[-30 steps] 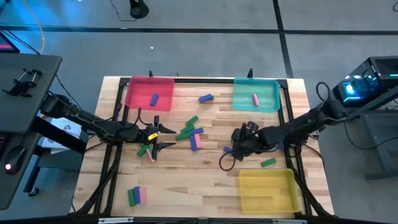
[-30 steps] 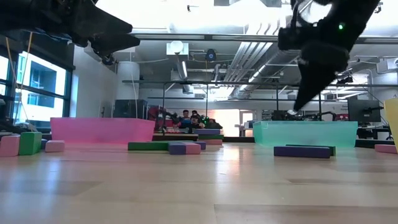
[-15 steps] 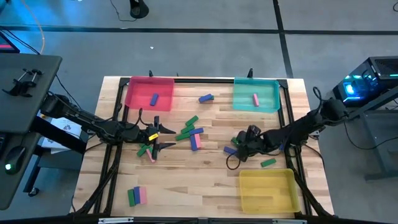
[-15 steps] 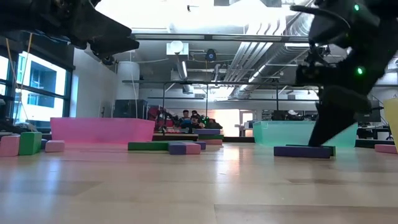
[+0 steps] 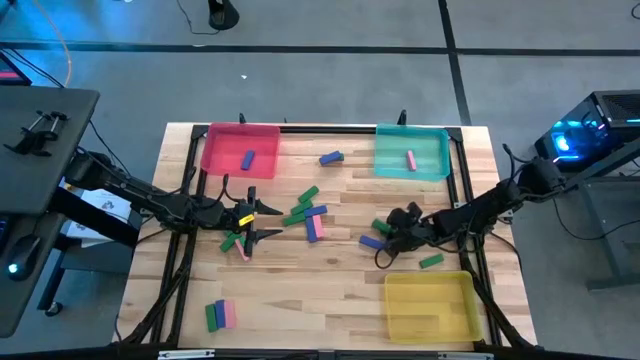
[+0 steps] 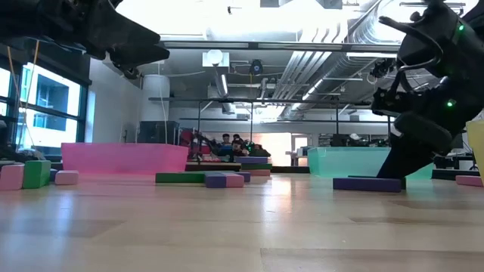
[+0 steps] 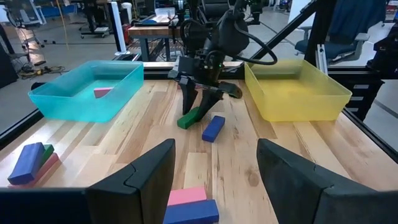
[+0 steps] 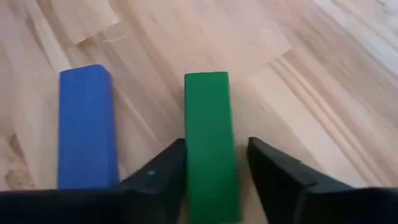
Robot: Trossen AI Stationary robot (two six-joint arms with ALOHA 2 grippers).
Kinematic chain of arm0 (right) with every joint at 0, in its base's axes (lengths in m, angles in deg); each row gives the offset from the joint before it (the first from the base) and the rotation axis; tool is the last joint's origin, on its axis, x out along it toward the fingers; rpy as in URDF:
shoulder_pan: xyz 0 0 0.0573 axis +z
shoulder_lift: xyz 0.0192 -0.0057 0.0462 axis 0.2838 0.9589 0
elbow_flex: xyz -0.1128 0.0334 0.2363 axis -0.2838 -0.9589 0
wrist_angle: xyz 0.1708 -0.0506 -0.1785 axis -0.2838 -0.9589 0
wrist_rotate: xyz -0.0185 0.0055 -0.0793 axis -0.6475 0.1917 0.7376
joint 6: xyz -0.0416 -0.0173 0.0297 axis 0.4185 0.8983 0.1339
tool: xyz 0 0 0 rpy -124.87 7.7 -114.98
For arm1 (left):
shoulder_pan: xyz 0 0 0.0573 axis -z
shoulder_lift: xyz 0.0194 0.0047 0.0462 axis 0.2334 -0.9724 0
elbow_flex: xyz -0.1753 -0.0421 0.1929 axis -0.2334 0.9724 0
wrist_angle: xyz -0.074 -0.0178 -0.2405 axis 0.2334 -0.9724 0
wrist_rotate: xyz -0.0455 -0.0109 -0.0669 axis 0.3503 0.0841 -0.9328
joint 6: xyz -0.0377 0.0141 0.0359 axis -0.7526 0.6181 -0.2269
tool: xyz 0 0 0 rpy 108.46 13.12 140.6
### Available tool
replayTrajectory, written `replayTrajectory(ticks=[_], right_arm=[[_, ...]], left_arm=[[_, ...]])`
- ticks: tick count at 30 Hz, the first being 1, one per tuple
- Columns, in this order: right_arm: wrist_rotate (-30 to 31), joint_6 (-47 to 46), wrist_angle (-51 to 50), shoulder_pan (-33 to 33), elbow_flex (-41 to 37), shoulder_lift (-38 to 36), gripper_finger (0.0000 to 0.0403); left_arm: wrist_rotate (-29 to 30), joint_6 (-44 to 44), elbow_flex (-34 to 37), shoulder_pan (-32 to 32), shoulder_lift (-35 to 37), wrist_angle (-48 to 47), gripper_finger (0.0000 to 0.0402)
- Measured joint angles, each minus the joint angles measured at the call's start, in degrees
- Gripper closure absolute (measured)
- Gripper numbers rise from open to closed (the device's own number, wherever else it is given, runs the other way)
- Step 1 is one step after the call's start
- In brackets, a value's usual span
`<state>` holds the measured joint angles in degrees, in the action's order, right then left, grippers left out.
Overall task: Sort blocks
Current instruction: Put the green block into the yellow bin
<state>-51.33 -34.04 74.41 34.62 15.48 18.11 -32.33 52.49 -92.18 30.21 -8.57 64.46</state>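
Your target is the green block (image 8: 209, 144), a flat rectangular bar lying flat on the wooden table (image 5: 300, 290), with a blue block (image 8: 86, 127) parallel just beside it. In the right wrist view the green one sits between the right gripper's (image 8: 211, 180) two dark fingers, which flank it closely on both sides; you can't tell from that view whether the pads actually touch it. From the left wrist view the right gripper (image 7: 200, 99) points steeply down at the green bar (image 7: 189, 117), blue bar (image 7: 213, 127) next to it, between the teal tray (image 7: 87, 93) and yellow tray (image 7: 295, 93). From above, the right arm reaches in from the right edge, wrist low over the table, just above the yellow tray (image 5: 430, 305). Another green block (image 5: 431, 261) lies near it. Left gripper (image 5: 262, 222) hovers over the left-centre cluster of blocks, fingers spread wide, holding nothing. Pink tray (image 5: 238, 150) holds one blue-purple block (image 5: 247, 159); the teal tray holds one pink block (image 5: 411, 159).
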Motion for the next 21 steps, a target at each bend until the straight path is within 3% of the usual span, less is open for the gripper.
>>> replayTrajectory(ticks=[4, 8, 14, 21], right_arm=[[3.38, -0.68, 0.22, 1.16, 0.61, -0.06, 0.033], [9.88, 1.44, -0.88, 3.77, 3.95, -1.73, 0.0331], [19.99, 8.38, -5.53, 10.86, 15.49, -4.26, 0.0331], [22.33, 6.93, -21.43, 23.13, 32.57, -3.52, 0.0331]], left_arm=[[0.0, 0.0, 0.0, 0.0, 0.0, -0.03, 0.0188], [0.0, -0.43, 0.0, 0.0, 0.0, -0.02, 0.0188], [0.0, -1.04, 0.0, -0.01, 0.0, 0.07, 0.0188], [0.02, -1.7, 0.0, -0.02, 0.0, 0.43, 0.0188]])
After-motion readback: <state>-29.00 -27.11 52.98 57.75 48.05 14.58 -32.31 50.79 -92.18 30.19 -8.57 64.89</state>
